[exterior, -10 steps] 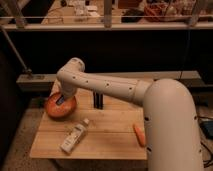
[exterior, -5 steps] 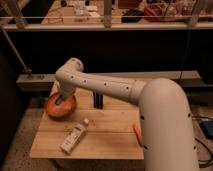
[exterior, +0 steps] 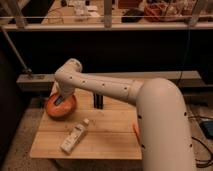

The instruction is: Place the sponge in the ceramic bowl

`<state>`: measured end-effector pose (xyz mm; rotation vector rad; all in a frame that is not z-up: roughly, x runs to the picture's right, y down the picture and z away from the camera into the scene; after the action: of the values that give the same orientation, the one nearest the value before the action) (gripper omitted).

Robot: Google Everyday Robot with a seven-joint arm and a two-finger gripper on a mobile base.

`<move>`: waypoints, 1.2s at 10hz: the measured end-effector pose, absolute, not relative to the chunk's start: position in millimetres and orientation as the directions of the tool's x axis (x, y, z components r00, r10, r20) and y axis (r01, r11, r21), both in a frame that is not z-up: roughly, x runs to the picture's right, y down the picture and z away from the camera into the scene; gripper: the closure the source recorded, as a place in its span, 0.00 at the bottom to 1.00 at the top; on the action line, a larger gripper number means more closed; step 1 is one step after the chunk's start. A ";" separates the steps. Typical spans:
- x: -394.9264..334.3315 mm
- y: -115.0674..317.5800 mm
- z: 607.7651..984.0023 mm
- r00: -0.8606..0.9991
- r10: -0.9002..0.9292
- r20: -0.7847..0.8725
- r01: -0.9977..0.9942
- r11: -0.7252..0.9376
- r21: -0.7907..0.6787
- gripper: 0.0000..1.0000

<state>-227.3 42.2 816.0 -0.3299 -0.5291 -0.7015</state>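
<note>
The ceramic bowl, glossy orange-brown, sits at the back left corner of the wooden table. My gripper hangs down into the bowl from the arm's elbow above it. A small dark-blue patch, the sponge, shows at the gripper's tip inside the bowl. Whether the sponge rests on the bowl's floor or is held above it cannot be told.
A pale bottle lies on its side at the table's front left. An upright dark box stands behind the table's middle. An orange carrot-like stick lies at the right edge, beside my large white arm. A dark shelf runs behind the table.
</note>
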 end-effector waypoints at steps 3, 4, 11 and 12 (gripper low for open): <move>-230.0 43.2 819.5 0.636 -0.526 0.564 0.689 0.717 -0.108 0.98; -232.6 44.1 819.7 0.633 -0.527 0.567 0.691 0.715 -0.106 0.98; -236.8 46.3 824.7 0.624 -0.532 0.573 0.697 0.710 -0.101 0.97; -236.6 46.7 825.5 0.623 -0.532 0.574 0.698 0.709 -0.101 0.92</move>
<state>-236.6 46.7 825.5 -0.3307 -0.5431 -0.7211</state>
